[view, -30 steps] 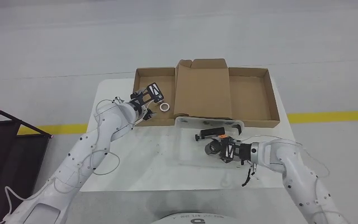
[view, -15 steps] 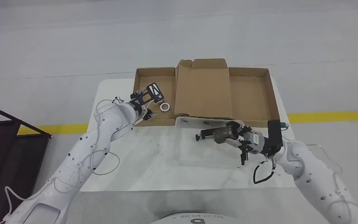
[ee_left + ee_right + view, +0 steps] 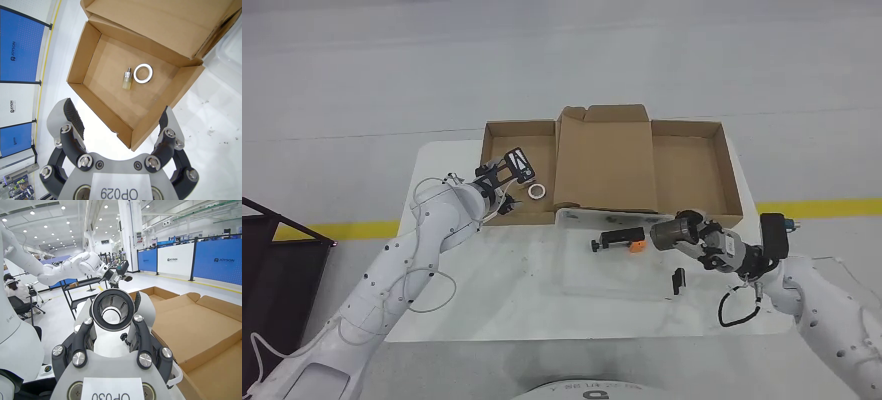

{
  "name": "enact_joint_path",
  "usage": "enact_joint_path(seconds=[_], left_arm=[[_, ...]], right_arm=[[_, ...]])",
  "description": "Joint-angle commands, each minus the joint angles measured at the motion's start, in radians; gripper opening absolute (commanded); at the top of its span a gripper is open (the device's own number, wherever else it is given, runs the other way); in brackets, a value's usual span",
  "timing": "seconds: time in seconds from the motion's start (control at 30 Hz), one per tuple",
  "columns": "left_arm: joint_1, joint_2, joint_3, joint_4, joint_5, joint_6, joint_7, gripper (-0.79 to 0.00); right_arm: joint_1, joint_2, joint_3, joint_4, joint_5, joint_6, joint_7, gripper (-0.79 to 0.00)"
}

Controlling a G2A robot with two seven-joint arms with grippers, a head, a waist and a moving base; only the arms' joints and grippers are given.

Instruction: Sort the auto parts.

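Right wrist view: my right gripper (image 3: 113,300) is clamped on a metal sleeve (image 3: 123,311) just beside the cardboard box (image 3: 189,321); the sleeve hides one fingertip. My left gripper (image 3: 117,106) hangs over the box with its fingers apart, above a ring (image 3: 143,73) and stud (image 3: 127,80) lying inside.

- Cardboard box (image 3: 692,175): upper centre, on table (image 3: 492,290).
- Ring (image 3: 536,191), stud (image 3: 127,80): side by side in box's left compartment.
- Bracket (image 3: 617,241): below box; sleeve (image 3: 670,233) right of it, in right gripper (image 3: 689,236).

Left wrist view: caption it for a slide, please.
Left gripper, jaws open, above a cardboard box compartment holding a metal ring and small stud.
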Motion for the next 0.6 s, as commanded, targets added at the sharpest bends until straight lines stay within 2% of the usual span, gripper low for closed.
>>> enact_joint_path(seconds=[0.0,0.07,0.13,0.23,0.4,0.57], left_arm=[[0.000,0.000,0.000,0.000,0.000,0.000,0.000,0.000],[0.000,0.000,0.000,0.000,0.000,0.000,0.000,0.000],[0.000,0.000,0.000,0.000,0.000,0.000,0.000,0.000],[0.000,0.000,0.000,0.000,0.000,0.000,0.000,0.000],[0.000,0.000,0.000,0.000,0.000,0.000,0.000,0.000],[0.000,0.000,0.000,0.000,0.000,0.000,0.000,0.000]], right_arm=[[0.000,0.000,0.000,0.000,0.000,0.000,0.000,-0.785],[0.000,0.000,0.000,0.000,0.000,0.000,0.000,-0.785],[0.004,-0.008,-0.001,0.008,0.038,0.109,0.040,-0.785],[0.037,-0.028,-0.025,0.019,0.202,0.254,0.100,-0.785],[0.170,-0.068,-0.089,0.108,0.437,0.454,0.263,-0.785],[0.332,-0.126,-0.209,0.251,0.442,0.767,0.391,-0.785]])
